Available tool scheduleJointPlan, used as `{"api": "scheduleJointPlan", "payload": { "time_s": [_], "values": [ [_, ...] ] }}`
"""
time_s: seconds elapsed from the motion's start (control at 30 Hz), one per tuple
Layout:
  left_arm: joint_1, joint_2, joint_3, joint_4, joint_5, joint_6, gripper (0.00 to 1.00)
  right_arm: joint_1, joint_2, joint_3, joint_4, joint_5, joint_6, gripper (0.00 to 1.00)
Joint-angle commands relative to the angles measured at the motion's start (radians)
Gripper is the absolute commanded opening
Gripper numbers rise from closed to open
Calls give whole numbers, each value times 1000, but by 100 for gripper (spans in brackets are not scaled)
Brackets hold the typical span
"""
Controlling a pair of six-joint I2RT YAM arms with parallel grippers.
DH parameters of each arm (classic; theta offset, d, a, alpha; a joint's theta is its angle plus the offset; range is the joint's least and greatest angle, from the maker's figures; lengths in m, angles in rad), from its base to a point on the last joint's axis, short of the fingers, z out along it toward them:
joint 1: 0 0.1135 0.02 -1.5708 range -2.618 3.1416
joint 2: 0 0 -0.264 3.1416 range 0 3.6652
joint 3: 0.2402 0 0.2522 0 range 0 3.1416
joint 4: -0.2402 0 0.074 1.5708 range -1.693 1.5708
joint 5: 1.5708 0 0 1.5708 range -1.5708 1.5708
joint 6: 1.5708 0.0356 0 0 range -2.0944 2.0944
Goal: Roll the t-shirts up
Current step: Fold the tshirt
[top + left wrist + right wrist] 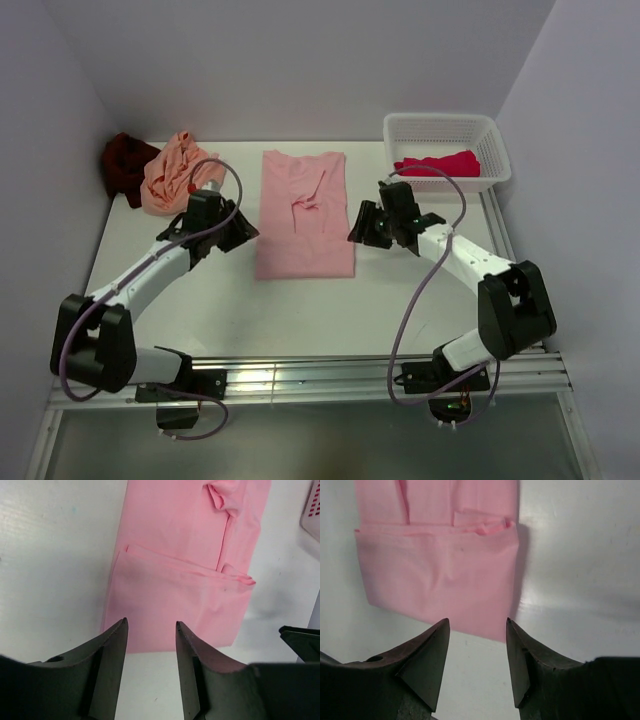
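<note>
1. Where the overhead camera looks down on the white desk [200, 310], the light pink t-shirt [303, 212] lies flat at the centre as a long narrow rectangle. Its sides are folded inward, and a small pucker of cloth sits near its middle.
2. The left pincer [243, 232] hangs just beside the shirt's left edge, near its lower end. Its fingers are spread and nothing lies between them.
3. The right pincer [358, 228] hangs just beside the shirt's right edge at about the same level. It is likewise released and empty.
4. In the left wrist view, the left pincer [151, 625] stands parted above the near hem of the light pink t-shirt [185, 595]. A fold edge crosses the cloth from side to side, and the part nearer the pincer lies on top.
5. In the right wrist view, the right pincer [477, 622] stands parted over the near right corner of the light pink t-shirt [440, 580], with bare desk seen through the gap.
6. A peach-orange t-shirt [170, 180] lies crumpled at the far left, touching a dark maroon t-shirt [125, 165] in the corner.
7. A crimson-pink t-shirt [440, 163] rests inside the white lattice basket [445, 125] at the far right.
</note>
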Motion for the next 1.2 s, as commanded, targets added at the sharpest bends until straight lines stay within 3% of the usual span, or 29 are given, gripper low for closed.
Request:
{"api": "scheduleJointPlan", "payload": {
  "time_s": [0.0,0.27,0.67,0.87,0.97,1.0,1.1,1.17],
  "values": [
    [-1,-85,-111,52,41,28,48,-2,-64,-126,103,-39,-15,56],
    [-18,-122,-286,157,61,-1,48,6,-66,-269,236,-72,-10,61],
    [-38,28,-267,233,36,25,50,75,70,-246,265,-9,-15,57],
    [-52,68,-258,228,4,46,46,116,100,-237,244,34,-2,38],
    [-53,83,-260,233,10,54,42,125,78,-247,236,52,-2,35],
    [-53,86,-260,236,15,55,40,127,72,-249,233,56,2,27],
    [-55,99,-255,243,39,65,26,136,64,-247,210,68,-1,13],
    [-56,102,-247,224,41,74,11,142,55,-241,186,85,-2,10]
  ]
}}
